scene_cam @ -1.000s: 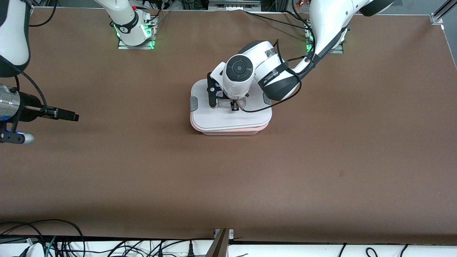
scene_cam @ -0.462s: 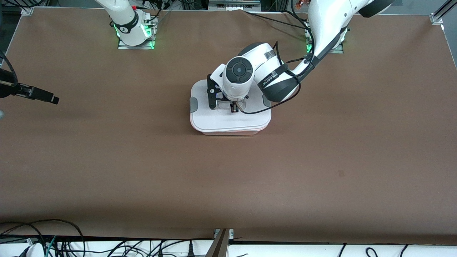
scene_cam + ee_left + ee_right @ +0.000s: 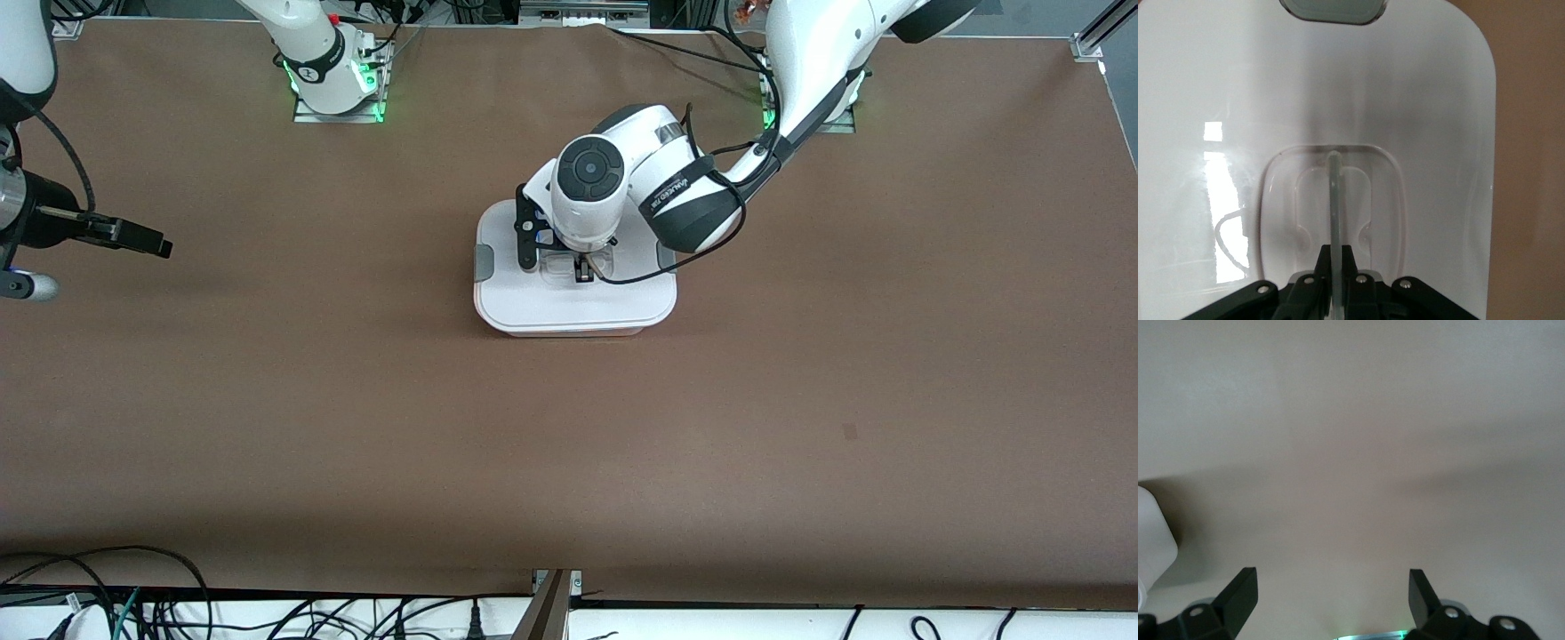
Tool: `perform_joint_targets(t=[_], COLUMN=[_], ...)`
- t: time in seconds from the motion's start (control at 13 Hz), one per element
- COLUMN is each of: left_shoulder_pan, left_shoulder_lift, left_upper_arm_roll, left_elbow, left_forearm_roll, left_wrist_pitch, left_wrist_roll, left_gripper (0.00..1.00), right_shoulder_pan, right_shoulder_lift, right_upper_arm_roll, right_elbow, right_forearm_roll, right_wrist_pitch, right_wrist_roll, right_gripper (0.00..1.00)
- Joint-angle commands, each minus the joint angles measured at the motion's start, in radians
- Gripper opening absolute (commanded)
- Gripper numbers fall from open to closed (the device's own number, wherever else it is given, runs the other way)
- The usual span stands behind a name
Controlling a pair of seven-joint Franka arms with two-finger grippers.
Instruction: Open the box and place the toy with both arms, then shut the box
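The box (image 3: 578, 332) stands mid-table, its pinkish tub showing only as a thin rim under the white lid (image 3: 569, 307). My left gripper (image 3: 582, 269) is over the lid's middle, shut on the clear handle (image 3: 1335, 200) in its recess; the left gripper (image 3: 1336, 257) pinches that thin upright strip between both fingers. Grey clips (image 3: 483, 263) sit on the lid's two short sides. My right gripper (image 3: 160, 245) hangs over bare table at the right arm's end, and in its wrist view the right gripper (image 3: 1331, 583) is open and empty. The toy is out of view.
Brown table cover (image 3: 569, 444) spreads all round the box. The arm bases (image 3: 333, 76) stand along the table's edge farthest from the front camera. Cables (image 3: 133, 604) run along the nearest edge. A white rounded part (image 3: 1151, 533) shows at the edge of the right wrist view.
The lid, held by the left gripper, has come down and squared up over the tub, so less pink rim shows. The right gripper swung away from the box toward the table's end.
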Motion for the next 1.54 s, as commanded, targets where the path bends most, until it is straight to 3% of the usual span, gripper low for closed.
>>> perform_joint_targets(t=[0.0,0.92,1.0,1.08,1.46], left_shoulder_pan=[-0.018,-0.037,-0.031,-0.026,-0.008], left_shoulder_lift=[0.010,0.010,0.010,0.009,-0.013], left_upper_arm_roll=[0.008,0.009,0.009,0.009,0.006], left_elbow=[0.029,0.025,0.023,0.022,0.028], left_forearm_roll=[0.020,0.021,0.023,0.021,0.015], left_wrist_pitch=[-0.011,-0.011,-0.011,-0.011,-0.023], left_wrist_roll=[0.015,0.012,0.016,0.016,0.012], left_gripper=[0.00,0.00,0.78,1.00,1.00], right_shoulder_pan=[-0.015,-0.017,-0.018,-0.018,-0.018], right_shoulder_lift=[-0.020,0.020,0.020,0.020,0.022], right_upper_arm_roll=[0.025,0.017,0.015,0.015,0.015], right_elbow=[-0.021,0.021,0.021,0.022,0.027], right_forearm_roll=[-0.016,-0.007,-0.007,-0.007,-0.006], right_wrist_pitch=[0.006,0.006,0.005,0.006,0.011], right_wrist_roll=[0.015,0.012,0.012,0.012,0.007], right_gripper=[1.00,1.00,1.00,1.00,1.00])
